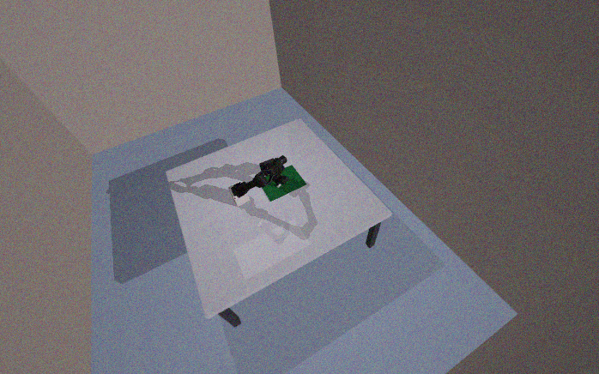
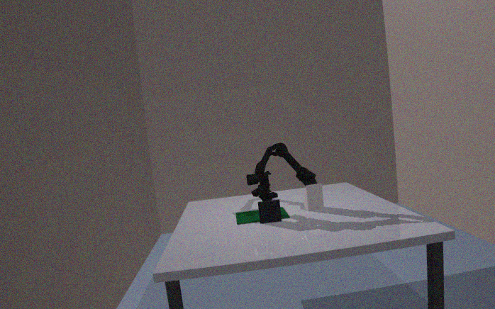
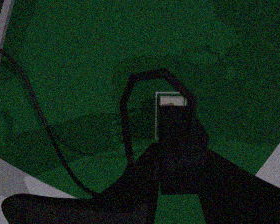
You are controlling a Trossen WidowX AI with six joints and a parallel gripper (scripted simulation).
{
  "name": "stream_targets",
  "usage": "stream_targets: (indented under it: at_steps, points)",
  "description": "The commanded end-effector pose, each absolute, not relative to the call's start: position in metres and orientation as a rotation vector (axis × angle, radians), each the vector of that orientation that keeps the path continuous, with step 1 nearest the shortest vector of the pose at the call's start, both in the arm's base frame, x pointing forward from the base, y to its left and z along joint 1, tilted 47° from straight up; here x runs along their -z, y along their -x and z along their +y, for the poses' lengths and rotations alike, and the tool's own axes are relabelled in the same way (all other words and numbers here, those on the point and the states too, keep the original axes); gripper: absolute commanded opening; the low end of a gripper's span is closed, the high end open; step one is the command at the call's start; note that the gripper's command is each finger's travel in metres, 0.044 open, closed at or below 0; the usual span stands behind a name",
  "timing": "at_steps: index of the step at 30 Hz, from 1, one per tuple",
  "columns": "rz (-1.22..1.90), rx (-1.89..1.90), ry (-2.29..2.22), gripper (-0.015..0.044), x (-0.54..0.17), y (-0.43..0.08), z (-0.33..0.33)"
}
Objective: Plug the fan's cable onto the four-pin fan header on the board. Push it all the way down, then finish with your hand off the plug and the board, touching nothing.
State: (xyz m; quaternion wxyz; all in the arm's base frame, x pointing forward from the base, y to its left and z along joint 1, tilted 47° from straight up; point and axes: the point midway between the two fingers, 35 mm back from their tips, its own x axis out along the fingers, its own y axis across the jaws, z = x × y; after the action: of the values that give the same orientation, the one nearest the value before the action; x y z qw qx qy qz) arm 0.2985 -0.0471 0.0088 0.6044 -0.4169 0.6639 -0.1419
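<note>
My gripper is shut on the cable's black plug, low over the green board. In the wrist view the plug covers most of the four-pin fan header; a pale strip of the header shows beyond the plug's edge, inside a thin white outline on the board. How deep the plug sits cannot be told. The dark cable loops beside the plug and runs off to the left. In the exterior view the fingertips are hidden behind the black box.
A black box, seemingly the fan, stands by the board's edge. The arm reaches over from its base on a white pedestal. The white table carries all of it; the arm's shadows fall across it.
</note>
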Motion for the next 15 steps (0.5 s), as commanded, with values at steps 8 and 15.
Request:
stream_targets:
  at_steps: [8,15]
  points:
    - [1.537,0.328,0.971,0.0000,-0.0075,-0.2987,-0.0487]
    - [1.537,0.328,0.971,0.0000,-0.0047,-0.2990,-0.0517]
